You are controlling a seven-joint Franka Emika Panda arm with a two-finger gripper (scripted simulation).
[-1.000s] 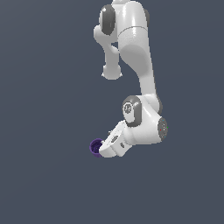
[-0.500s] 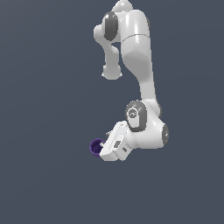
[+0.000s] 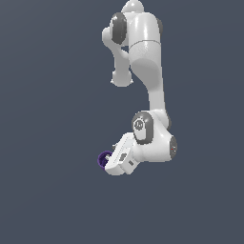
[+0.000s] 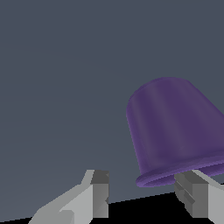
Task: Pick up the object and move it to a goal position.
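We find the single white arm (image 3: 150,81) folded down over a plain grey worktop (image 3: 52,143), its wrist tipped so that the gripper (image 3: 110,158) faces the exterior view's left. The purple cup (image 3: 102,159) sits at the gripper's tip in that view, more than half of it showing past the white hand.

In the wrist view the cup (image 4: 177,131) lies off-centre. Its rim flares toward the camera and its closed base points away, so it appears to be lying on its side or tipped, not standing upright. We cannot tell from either view whether it rests on the worktop or is lifted clear.

The two fingers stand apart. One finger (image 4: 98,192) is well clear of the cup, with bare grey surface between them. The other finger (image 4: 192,192) sits right at the rim; we cannot confirm contact. No clamping is evident.

Our judgement is that the approach is under way and the grasp not yet made. The tilted wrist suits a cup lying at an angle, letting the fingers straddle the rim, not the wider body. The cup is not centred in the gap, so a closing stroke may push it sideways before it seats. The tapered wall could also let it slip outward under pressure. No goal marker is visible in either view.
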